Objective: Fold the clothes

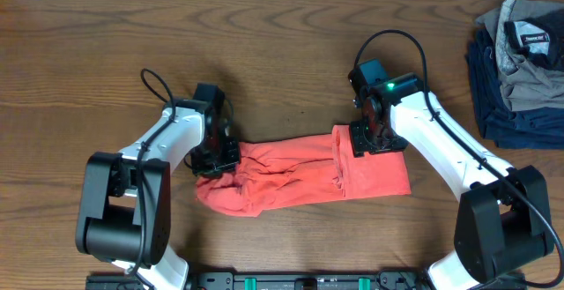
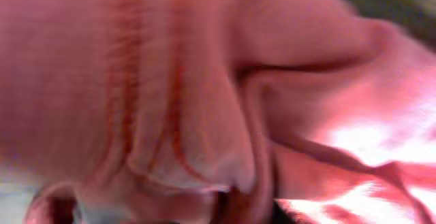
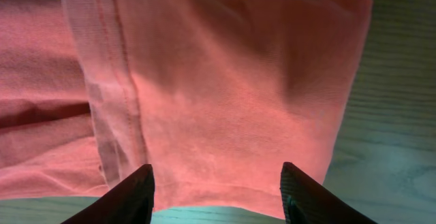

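- Seen from overhead, a brown wood-grain worktop carries a coral-red T-shirt, which lies just toward 6 o'clock from the centre.
- The shirt is gathered into a long band running from 9 o'clock to 3 o'clock.
- Its 9 o'clock end is bunched and wrinkled. Its 3 o'clock end is a flatter, roughly rectangular panel.
- The left gripper sits at the shirt's 9 o'clock end, right on the bunched cloth.
- The left wrist view is filled with blurred coral fabric in folds, very close to the lens. The jaws cannot be made out there, so I cannot tell whether they are spread or pinching the cloth.
- The right gripper is at the flatter panel's 12 o'clock edge, near its 11 o'clock corner.
- In the right wrist view, two dark fingers stand spread apart at 6 o'clock in the frame. Smooth shirt fabric stretches away beyond them, and none of it is visibly pinched between them.
- In that same view a stitched hem runs from 12 o'clock to 6 o'clock on the left part of the cloth. Bare worktop shows at 3 o'clock.
- A pile of grey and navy garments rests at 2 o'clock on the worktop, well apart from the shirt and the left arm, but close to the right arm.
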You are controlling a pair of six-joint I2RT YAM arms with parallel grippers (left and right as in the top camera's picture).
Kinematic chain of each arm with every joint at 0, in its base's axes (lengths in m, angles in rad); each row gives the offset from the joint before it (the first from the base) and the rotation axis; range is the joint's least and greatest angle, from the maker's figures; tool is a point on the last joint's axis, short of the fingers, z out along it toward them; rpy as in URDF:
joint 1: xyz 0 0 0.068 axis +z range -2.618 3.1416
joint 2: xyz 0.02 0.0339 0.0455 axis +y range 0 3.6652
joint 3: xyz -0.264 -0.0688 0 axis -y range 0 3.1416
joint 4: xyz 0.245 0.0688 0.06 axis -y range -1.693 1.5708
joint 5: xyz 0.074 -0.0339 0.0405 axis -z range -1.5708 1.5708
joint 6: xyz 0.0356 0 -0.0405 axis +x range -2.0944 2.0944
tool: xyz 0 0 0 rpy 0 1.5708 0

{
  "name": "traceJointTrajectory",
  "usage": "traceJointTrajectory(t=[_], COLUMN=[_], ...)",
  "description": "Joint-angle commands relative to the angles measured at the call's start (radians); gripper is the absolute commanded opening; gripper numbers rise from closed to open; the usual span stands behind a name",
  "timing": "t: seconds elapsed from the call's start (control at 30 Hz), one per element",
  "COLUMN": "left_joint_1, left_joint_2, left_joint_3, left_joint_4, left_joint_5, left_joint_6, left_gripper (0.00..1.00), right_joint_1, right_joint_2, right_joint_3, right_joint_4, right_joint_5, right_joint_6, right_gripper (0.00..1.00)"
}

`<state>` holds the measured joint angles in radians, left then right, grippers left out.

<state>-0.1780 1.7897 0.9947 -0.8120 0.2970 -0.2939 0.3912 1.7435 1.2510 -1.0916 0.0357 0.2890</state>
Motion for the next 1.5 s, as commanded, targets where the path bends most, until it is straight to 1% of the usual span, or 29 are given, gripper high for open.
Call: traceJointTrajectory(t=[0.0,0.13,0.23,0.37,0.43,0.53,0.6,0.67,0.77,0.87,0.97,1.13,1.33,1.47], left_joint_1=[0.031,0.115,0.193,0.306,0.333,0.332,0.296,0.25,0.148,0.018,-0.098,-0.276,-0.386,-0.427], left_joint_2=[0.045,0.044,0.044,0.044,0.044,0.043,0.039,0.034,0.034,0.034,0.034,0.046,0.078,0.08], left_joint_3=[0.008,0.121,0.233,0.418,0.495,0.582,0.615,0.616,0.616,0.615,0.613,0.607,0.604,0.604], left_joint_4=[-0.023,-0.125,-0.211,-0.317,-0.359,-0.412,-0.43,-0.429,-0.423,-0.386,-0.34,-0.323,-0.298,-0.27], left_joint_5=[-0.094,-0.187,-0.21,-0.211,-0.205,-0.115,-0.006,0.06,0.077,0.077,0.04,-0.122,-0.141,-0.141], left_joint_6=[0.032,0.018,-0.011,-0.015,-0.015,-0.014,-0.015,-0.027,-0.06,-0.091,-0.13,-0.18,-0.239,-0.244], left_gripper=[0.06,0.06,0.06,0.06,0.06,0.06,0.06,0.06,0.06,0.06,0.06,0.07,0.07,0.07], right_joint_1=[-0.018,-0.066,-0.121,-0.219,-0.262,-0.304,-0.323,-0.329,-0.329,-0.329,-0.329,-0.329,-0.329,-0.329], right_joint_2=[-0.019,-0.033,-0.061,-0.124,-0.153,-0.174,-0.176,-0.175,-0.175,-0.175,-0.175,-0.175,-0.175,-0.175], right_joint_3=[-0.002,-0.002,-0.002,-0.002,-0.002,-0.002,-0.002,-0.002,-0.002,-0.002,-0.002,-0.002,-0.002,-0.002], right_joint_4=[-0.002,-0.01,-0.021,-0.027,-0.037,-0.05,-0.064,-0.074,-0.08,-0.08,-0.081,-0.089,-0.092,-0.092], right_joint_5=[0.029,0.069,0.093,0.095,0.094,0.087,0.087,0.088,0.087,0.087,0.087,0.088,0.087,0.079], right_joint_6=[0.019,0.021,0.021,-0.018,-0.037,-0.06,-0.063,-0.063,-0.063,-0.063,-0.066,-0.07,-0.079,-0.082], right_gripper=[0.56,0.54,0.54,0.56,0.56,0.57,0.57,0.57,0.57,0.57,0.57,0.57,0.57,0.58])
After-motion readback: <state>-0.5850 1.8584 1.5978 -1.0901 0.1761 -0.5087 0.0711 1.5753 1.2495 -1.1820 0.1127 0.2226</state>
